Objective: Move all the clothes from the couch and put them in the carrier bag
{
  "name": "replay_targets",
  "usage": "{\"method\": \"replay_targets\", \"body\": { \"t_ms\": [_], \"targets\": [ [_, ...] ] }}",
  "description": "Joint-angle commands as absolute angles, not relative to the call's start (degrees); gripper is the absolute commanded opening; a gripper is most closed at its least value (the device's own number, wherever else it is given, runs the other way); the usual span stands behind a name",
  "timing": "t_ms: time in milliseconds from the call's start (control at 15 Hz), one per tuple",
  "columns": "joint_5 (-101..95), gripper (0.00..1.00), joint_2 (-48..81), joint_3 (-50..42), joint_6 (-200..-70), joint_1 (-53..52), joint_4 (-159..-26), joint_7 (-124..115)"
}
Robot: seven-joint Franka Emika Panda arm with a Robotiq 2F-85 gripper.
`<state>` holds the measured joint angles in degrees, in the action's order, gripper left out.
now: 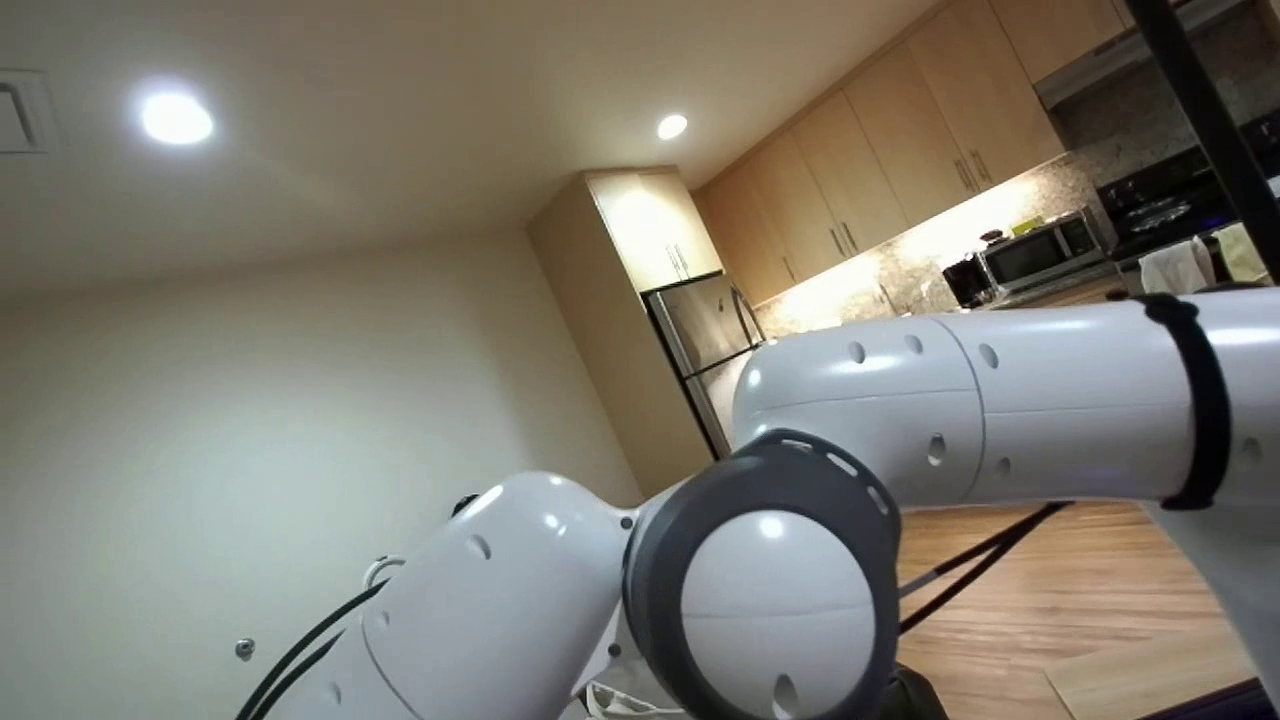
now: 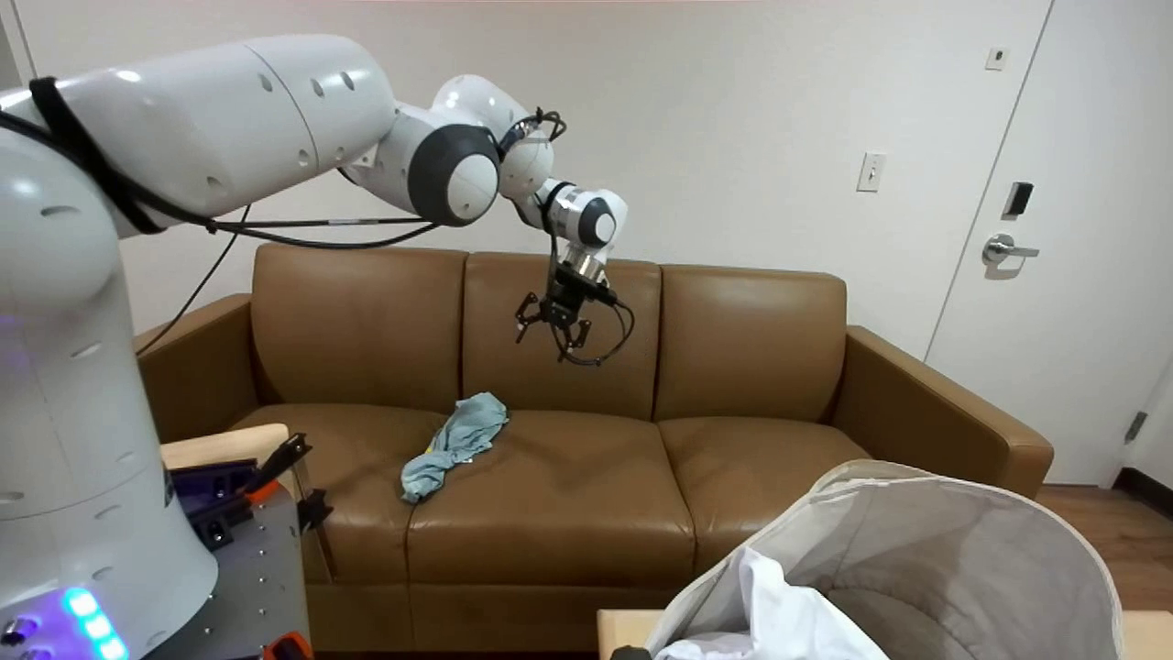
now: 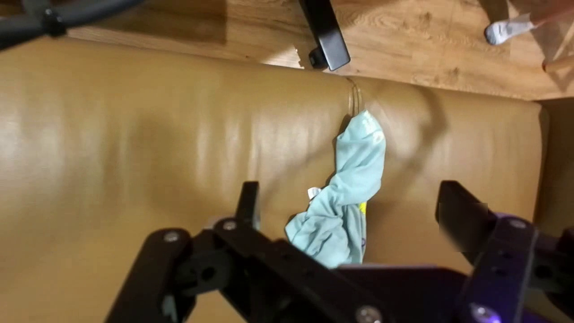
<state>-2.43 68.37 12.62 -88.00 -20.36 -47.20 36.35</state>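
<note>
A crumpled light blue garment (image 2: 458, 442) lies on the seat of the brown leather couch (image 2: 559, 513), across the seam between two cushions. It also shows in the wrist view (image 3: 358, 166), with a white tag and a bit of yellow. My gripper (image 2: 542, 345) is open and empty, above the couch, in front of the middle backrest. In the wrist view the gripper's fingers (image 3: 349, 184) stand wide apart on either side of the garment, not touching it. The beige carrier bag (image 2: 990, 532) stands open at the front right, with a white cloth (image 2: 797, 619) inside.
The bag stands on a light wooden surface (image 2: 628, 628) in front of the couch. The couch's armrest (image 2: 953, 412) is behind the bag. A clamp and tools (image 2: 266, 477) are by the robot base. A dark cable loop (image 2: 628, 321) hangs beside the gripper.
</note>
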Motion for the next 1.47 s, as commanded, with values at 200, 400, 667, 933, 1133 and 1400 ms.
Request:
{"method": "replay_targets", "body": {
  "t_ms": [200, 400, 667, 933, 1133, 1400],
  "targets": [
    [-6.6, 1.0, 68.8, 12.4, -84.9, -26.1, -46.4, 41.8],
    [-7.8, 1.0, 69.0, 12.0, -83.4, -26.8, -45.3, 44.5],
    [-8.3, 1.0, 69.1, 11.9, -84.0, -26.8, -45.3, 46.0],
    [-10.5, 1.0, 65.6, 12.1, -91.0, -30.1, -53.2, 47.9],
    [-13.9, 1.0, 62.8, 11.7, -103.1, -34.2, -62.5, 46.2],
    [-12.6, 1.0, 63.9, 13.2, -120.1, -35.5, -73.8, 43.5]
  ]
}}
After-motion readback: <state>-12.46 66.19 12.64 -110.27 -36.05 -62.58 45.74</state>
